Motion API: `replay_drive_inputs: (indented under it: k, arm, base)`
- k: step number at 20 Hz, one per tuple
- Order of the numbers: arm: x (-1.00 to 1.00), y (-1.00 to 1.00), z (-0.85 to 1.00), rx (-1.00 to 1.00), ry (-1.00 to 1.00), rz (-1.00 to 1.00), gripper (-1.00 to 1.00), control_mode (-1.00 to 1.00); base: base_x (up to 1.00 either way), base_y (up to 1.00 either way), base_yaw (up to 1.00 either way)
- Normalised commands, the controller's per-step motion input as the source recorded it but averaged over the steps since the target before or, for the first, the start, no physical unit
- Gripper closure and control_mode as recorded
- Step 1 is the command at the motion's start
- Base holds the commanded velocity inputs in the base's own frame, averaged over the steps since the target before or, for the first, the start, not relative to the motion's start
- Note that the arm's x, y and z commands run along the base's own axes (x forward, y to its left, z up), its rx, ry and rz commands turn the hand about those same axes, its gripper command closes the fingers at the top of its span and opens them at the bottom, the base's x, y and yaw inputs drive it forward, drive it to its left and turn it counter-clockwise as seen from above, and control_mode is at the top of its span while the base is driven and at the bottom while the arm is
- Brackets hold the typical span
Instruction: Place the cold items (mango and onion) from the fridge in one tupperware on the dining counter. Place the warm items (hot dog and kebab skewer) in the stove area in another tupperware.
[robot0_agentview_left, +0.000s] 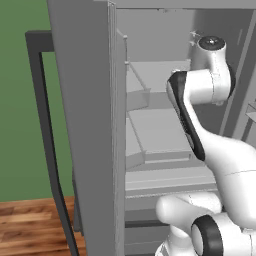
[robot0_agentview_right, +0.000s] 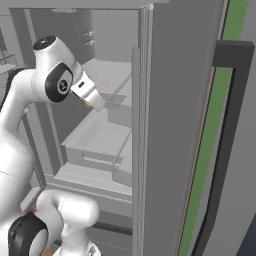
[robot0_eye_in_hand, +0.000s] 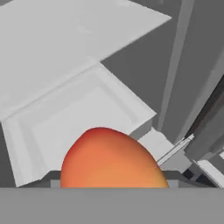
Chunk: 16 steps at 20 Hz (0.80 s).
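An orange-red mango (robot0_eye_in_hand: 111, 157) sits right at the bottom of the hand view, close to the camera and covering my fingertips. My gripper (robot0_agentview_right: 95, 104) is inside the open fridge, above a white shelf tray (robot0_eye_in_hand: 65, 109), and a sliver of the mango's orange (robot0_agentview_right: 88, 104) shows at the hand's tip. The gripper looks shut on the mango, which hangs above the tray and does not rest on it.
The grey fridge door (robot0_agentview_left: 85, 125) stands open on the left of the left base view; the other door panel (robot0_agentview_right: 175, 125) bounds the right. White shelves and drawers (robot0_agentview_left: 160, 130) stack inside. Door bins (robot0_eye_in_hand: 205, 131) lie to the hand's right.
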Motion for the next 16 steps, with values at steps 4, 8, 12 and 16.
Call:
replay_drive_inputs:
  k: [4,8,12,16]
  arm:
    - [-1.00,0.00,-0.63,0.00,0.11,0.08,1.00,-1.00]
    - [-1.00,0.00,-1.00,0.07,-0.29,0.06,1.00,-1.00]
    - [-1.00,0.00,-1.00,0.07,-0.29,0.03,1.00,-1.00]
    - [-1.00,0.00,-1.00,0.04,-0.30,0.00,1.00,-1.00]
  base:
    - [0.00,0.00,0.00]
    - [0.00,0.00,0.00]
    - [0.00,0.00,0.00]
    - [0.00,0.00,0.00]
